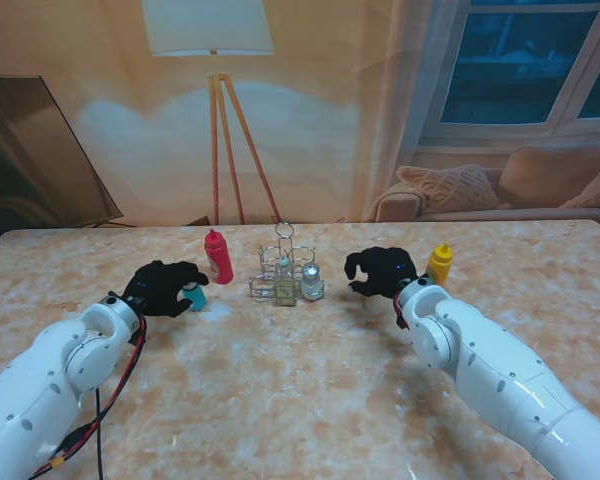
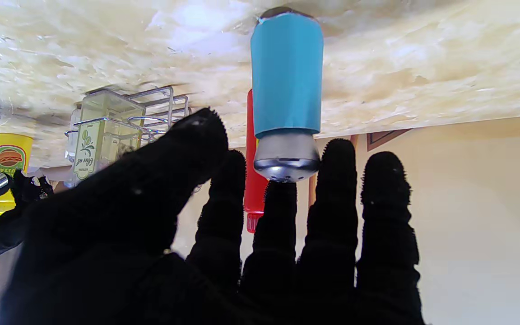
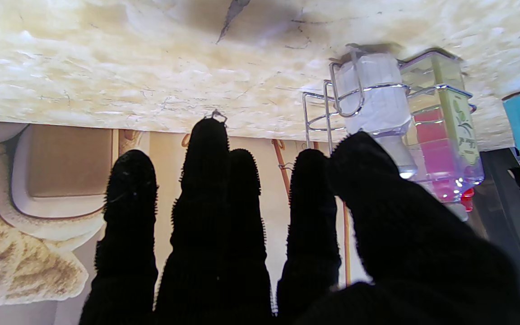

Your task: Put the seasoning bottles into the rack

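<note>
Marble-patterned and warm under the lamp light, your desk (image 1: 310, 380) stretches out with a floor lamp (image 1: 220, 110) and a sofa (image 1: 500, 190) behind it. Dead centre sits the wire rack (image 1: 286, 272), and you can see two bottles already in it: an olive-oil bottle (image 1: 283, 284) in a compartment on the side nearer to you, and a clear shaker (image 1: 311, 281) just beside it, to its right.

Look left: your left hand (image 1: 164, 287) is right up against the blue shaker (image 1: 193, 294), which stands upright on the desk, well outside the rack. From the left wrist view, the fingers (image 2: 339, 189) are spread and reach past the shaker's silver cap (image 2: 286, 160), the thumb off to one side. You're not gripping it there; the hand is loose and holds nothing.

Just beyond, between that shaker and the rack, the red squeeze bottle (image 1: 217, 256) stands upright, untouched.

Over on the right, your right hand (image 1: 378, 272) hovers with fingers curled downward but apart, empty, between the rack and the yellow mustard bottle (image 1: 440, 264). That yellow bottle stands upright on the desk just beside the hand, on its far right side. The right wrist view shows nothing between the fingers.
</note>
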Motion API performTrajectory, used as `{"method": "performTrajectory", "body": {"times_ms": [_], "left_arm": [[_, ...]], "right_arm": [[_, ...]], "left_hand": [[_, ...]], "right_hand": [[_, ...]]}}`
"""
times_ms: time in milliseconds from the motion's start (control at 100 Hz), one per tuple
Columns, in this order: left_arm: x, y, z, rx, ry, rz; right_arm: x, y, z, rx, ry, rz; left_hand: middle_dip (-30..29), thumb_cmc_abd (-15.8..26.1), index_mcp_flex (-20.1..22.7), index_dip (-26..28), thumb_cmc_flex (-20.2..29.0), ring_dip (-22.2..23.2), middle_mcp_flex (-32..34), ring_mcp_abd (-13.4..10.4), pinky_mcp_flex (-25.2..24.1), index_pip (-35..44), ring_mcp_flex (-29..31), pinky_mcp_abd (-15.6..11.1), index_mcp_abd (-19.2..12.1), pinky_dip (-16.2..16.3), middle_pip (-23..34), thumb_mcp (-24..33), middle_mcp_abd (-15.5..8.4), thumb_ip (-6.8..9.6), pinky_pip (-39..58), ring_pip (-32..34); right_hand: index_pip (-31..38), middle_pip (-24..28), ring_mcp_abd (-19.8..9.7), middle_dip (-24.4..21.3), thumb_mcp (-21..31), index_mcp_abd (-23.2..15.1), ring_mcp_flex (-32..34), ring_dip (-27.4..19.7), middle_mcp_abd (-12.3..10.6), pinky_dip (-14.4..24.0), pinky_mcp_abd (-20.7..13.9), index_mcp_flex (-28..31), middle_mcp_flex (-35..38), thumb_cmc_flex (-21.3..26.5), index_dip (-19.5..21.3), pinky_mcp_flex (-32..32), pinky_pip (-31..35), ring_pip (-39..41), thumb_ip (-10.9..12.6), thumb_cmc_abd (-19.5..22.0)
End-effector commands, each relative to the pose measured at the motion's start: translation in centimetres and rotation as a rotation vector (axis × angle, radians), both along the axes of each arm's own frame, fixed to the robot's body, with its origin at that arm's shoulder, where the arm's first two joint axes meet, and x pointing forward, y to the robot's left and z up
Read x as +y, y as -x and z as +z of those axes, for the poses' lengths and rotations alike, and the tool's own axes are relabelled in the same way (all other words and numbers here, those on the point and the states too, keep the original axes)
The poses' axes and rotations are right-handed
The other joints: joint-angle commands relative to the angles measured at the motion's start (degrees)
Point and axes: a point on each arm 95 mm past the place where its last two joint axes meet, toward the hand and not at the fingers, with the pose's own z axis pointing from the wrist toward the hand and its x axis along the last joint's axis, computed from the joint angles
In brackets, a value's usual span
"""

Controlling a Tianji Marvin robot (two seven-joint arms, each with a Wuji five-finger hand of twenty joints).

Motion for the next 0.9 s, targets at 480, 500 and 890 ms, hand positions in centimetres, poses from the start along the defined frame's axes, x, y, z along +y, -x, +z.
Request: {"method": "performTrajectory", "body": {"times_ms": [480, 500, 890], "left_arm": [[0.0, -0.4, -0.3, -0.017, -0.005, 0.01], [0.0, -0.4, -0.3, -0.015, -0.006, 0.01], [-0.2, -1.2, -0.1, 0.033, -0.01, 0.0]], "right_arm": [[0.2, 0.2, -0.4, 0.022, 0.008, 0.005], [0.2, 0.2, -0.4, 0.022, 0.008, 0.004], [0.0, 0.3, -0.5, 0.023, 0.017, 0.005]], "left_hand": [[-0.2, -1.9, -1.1, 0.8, -1.0, 1.5, -2.1, 2.2, 0.1, 1.3, 1.5, 2.7, -1.5, 3.2, -0.1, 2.2, -1.3, -0.25, 1.2, -0.2], [-0.2, -1.9, -1.1, 0.7, -1.1, 1.4, -2.1, 2.2, 0.1, 1.2, 1.5, 2.7, -1.4, 3.2, -0.1, 2.1, -1.2, -0.27, 1.2, -0.3], [-0.8, 0.4, -1.9, -0.2, -1.7, 1.0, -2.8, 2.5, -1.2, -1.1, 0.6, 2.8, -1.3, 4.4, -1.0, 0.1, -0.4, 0.0, 0.5, -0.2]], "right_hand": [[0.6, -0.7, 0.1, 0.1, 0.9, -0.4, -0.3, -0.5, -1.2, 0.2, 0.7, 1.0, 1.6, 0.6, 1.0, -0.4, 0.8, -0.2, 1.5, 0.1], [0.6, -0.7, 0.1, 0.0, 1.0, -0.4, -0.3, -0.5, -1.2, 0.2, 0.7, 1.0, 1.6, 0.7, 1.0, -0.4, 0.8, -0.2, 1.5, 0.1], [0.7, -0.8, 0.0, 0.0, 1.3, -0.7, -0.2, -0.5, -1.3, 0.2, 0.7, 1.3, 1.8, 0.6, 1.0, -0.3, 0.8, -0.3, 1.4, -0.3]]}}
